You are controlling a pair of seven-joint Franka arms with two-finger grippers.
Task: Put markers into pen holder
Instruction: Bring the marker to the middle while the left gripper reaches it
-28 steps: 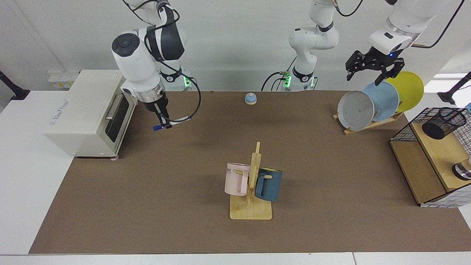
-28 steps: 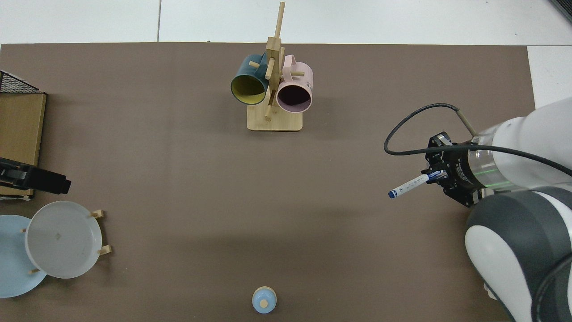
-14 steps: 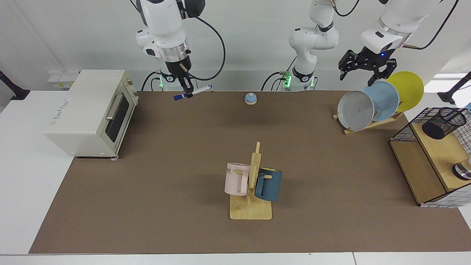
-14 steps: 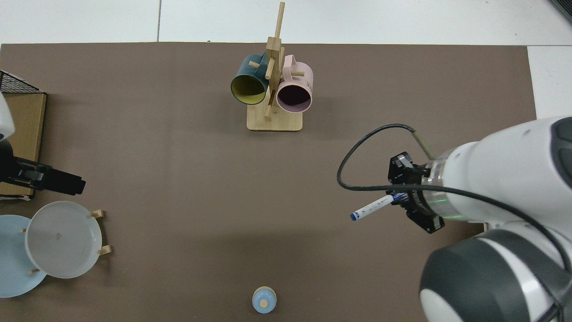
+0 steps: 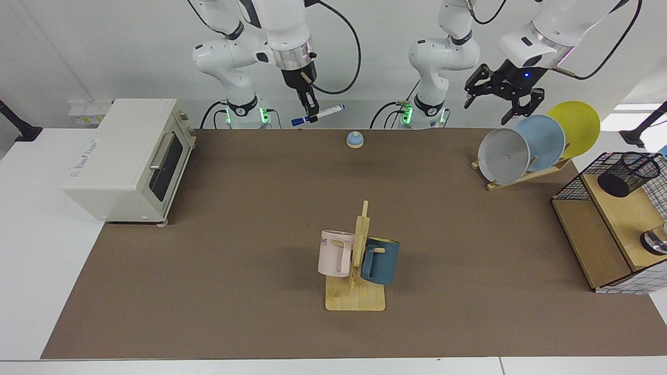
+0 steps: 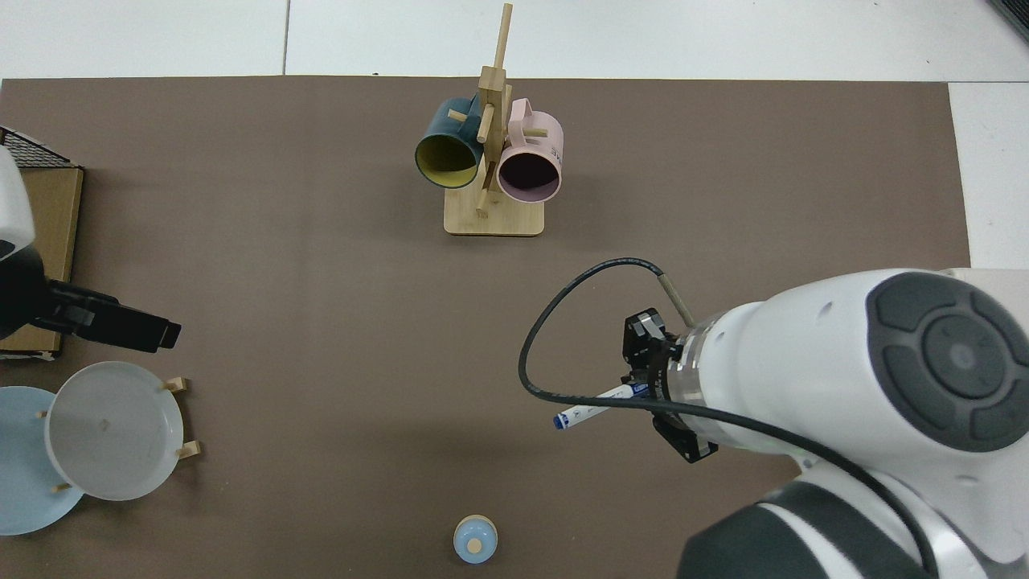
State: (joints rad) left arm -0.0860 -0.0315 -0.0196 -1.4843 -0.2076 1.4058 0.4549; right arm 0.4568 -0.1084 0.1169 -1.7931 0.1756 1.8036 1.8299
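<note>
My right gripper is shut on the marker, a white barrel with a blue cap, held nearly level high over the table's back edge. From above, the marker sticks out of the right gripper with its white barrel pointing away from the wrist. The black mesh pen holder stands on a wooden shelf at the far right of the facing view; it is out of the top view. My left gripper hangs open in the air above the plate rack, well apart from the pen holder.
A mug rack with a pink and a blue mug stands mid-table. A toaster oven sits at the left, a small blue bell at the back. A plate rack and a black wire basket frame are at the right.
My right arm has risen and carried the marker from beside the toaster oven toward the back middle of the table. My left gripper has drifted toward the centre.
</note>
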